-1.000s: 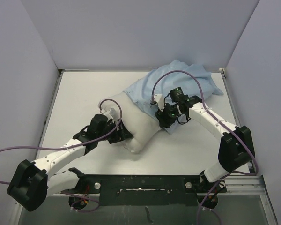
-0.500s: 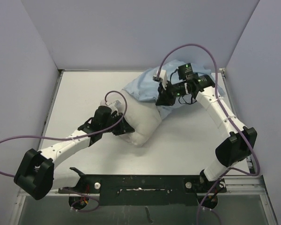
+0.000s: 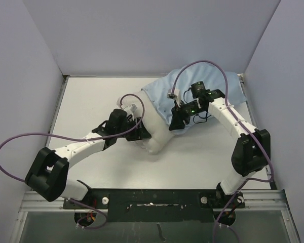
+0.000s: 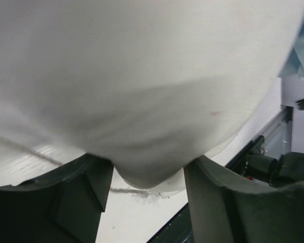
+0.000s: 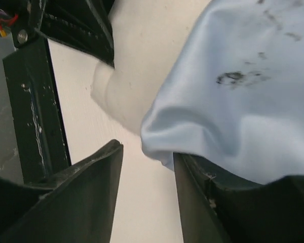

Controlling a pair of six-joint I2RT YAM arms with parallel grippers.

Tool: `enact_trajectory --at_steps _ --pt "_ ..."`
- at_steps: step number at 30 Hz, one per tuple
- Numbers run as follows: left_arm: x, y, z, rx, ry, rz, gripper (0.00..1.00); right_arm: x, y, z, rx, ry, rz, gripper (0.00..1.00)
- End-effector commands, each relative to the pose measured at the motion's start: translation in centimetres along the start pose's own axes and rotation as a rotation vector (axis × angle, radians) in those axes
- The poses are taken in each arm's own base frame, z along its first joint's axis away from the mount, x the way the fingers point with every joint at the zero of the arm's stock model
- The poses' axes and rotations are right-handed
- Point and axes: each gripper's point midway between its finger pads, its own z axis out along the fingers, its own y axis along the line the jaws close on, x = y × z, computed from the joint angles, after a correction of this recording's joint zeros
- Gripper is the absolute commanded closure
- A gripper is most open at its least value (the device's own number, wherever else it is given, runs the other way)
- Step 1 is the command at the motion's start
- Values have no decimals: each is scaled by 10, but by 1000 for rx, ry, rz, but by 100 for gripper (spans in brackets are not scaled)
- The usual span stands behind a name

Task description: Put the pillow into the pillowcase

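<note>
The off-white pillow (image 3: 154,130) lies mid-table, its far end tucked into the light blue pillowcase (image 3: 159,92), which spreads toward the back right. My left gripper (image 3: 140,132) presses against the pillow's near left side. In the left wrist view the pillow (image 4: 142,76) bulges down between the parted fingers of the left gripper (image 4: 148,166), touching both. My right gripper (image 3: 175,122) sits at the pillowcase's open edge. In the right wrist view the pillowcase (image 5: 233,91) hem drapes over one finger of the right gripper (image 5: 147,152); bare table shows in the gap, with the pillow (image 5: 137,61) just beyond.
White walls close in the table (image 3: 91,101) on the left, back and right. A black mounting rail (image 3: 152,197) runs along the near edge and shows again as the rail (image 5: 33,111) in the right wrist view. Purple cables loop over both arms.
Both grippers closed, then partly reopened. The left arm pushed the pillow rightward and deeper into the case. The right gripper went up to the back, then returned to the case's open edge.
</note>
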Motion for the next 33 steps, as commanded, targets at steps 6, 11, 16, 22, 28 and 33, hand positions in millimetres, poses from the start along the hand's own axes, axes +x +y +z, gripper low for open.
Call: enact_trajectory --at_steps 6,11,16,22,28,33 --pt "-52 -6 -81 -152 -290 358 19 -9 23 -71 -34 -255 -99 30" --pt "-50 -50 -104 -93 -402 652 6 -2 3 -88 14 -317 -26 27" --pt "-10 -64 -73 -198 -250 1049 2 7 -10 -91 30 -352 48 27" --pt "-7 -43 -23 -510 -52 1287 2 15 -16 -91 49 -353 72 27" --pt "-34 -9 3 -850 37 1347 5 21 -17 -91 65 -348 76 27" --pt "-38 -2 21 -763 38 1287 42 27 -19 -91 81 -338 78 27"
